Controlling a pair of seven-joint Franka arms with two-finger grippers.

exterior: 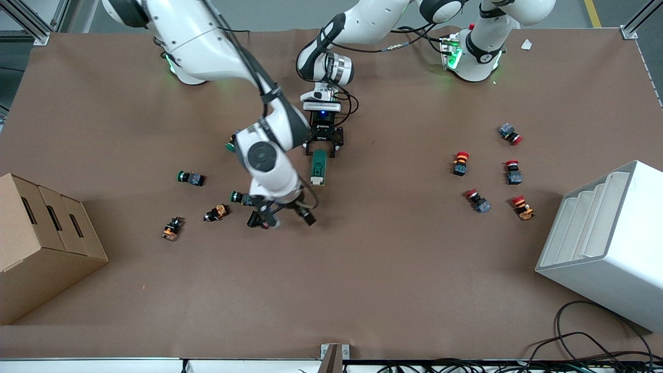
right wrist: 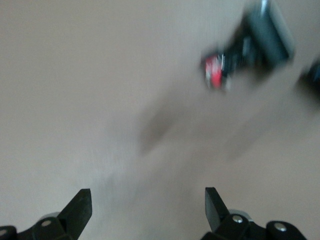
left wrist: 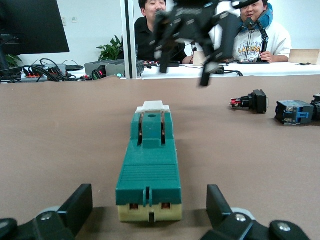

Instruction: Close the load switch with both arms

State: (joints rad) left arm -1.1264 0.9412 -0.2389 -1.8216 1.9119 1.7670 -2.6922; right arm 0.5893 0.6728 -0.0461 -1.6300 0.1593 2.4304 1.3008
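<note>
- We see the load switch (exterior: 318, 168) lying flat on the brown worktop (exterior: 393, 269), near its middle, with its long axis running toward the front camera and away from it.
- In the left wrist view the load switch (left wrist: 149, 170) shows a dark-green body with a cream base at the end facing that camera and a white lever piece at the other end.
- The left gripper (exterior: 323, 150) is down at the end of the switch farther from the front camera; its fingers (left wrist: 75, 205) stand apart on either side of that end, spread wide and not touching it.
- The right gripper (exterior: 282, 217) is over bare worktop just nearer the front camera than the switch, with its fingers (right wrist: 77, 207) apart and nothing between them.
- In the left wrist view the right gripper (left wrist: 195, 30) shows up in the air over the lever end of the switch.
- Green-capped push-buttons (exterior: 190, 178) and orange-bodied ones (exterior: 172, 228) lie scattered toward the right arm's end of the worktop, beside a cardboard box (exterior: 41, 243).
- Red-capped push-buttons (exterior: 460, 163) lie in a loose group toward the left arm's end, near a white bin (exterior: 606, 243).
</note>
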